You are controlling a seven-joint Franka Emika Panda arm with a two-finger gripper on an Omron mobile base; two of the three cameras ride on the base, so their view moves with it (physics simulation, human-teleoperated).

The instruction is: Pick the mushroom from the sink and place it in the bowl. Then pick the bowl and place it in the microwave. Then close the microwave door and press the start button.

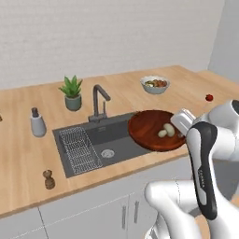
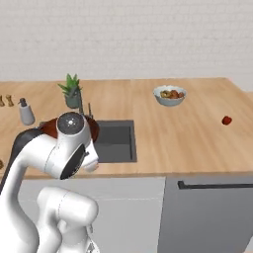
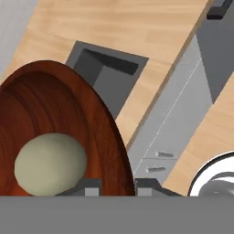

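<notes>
Wooden counter around sink: my pincer pinches the bowl rim tight, mushroom inside, bowl over the sink's right edge, ready for carrying to the microwave.

Kitchen, plainly a rendered one. Long light wooden countertop along white brick-textured wall. Dark grey rectangular sink set into it, round steel drain, wire rack, dark angular faucet behind. Pale grey cabinet doors with slim metal handles below. Countertop extras: small green potted plant, grey soap dispenser, small pale bowl of colourful food pieces, brown wooden pepper grinder, small red fruit.
</notes>
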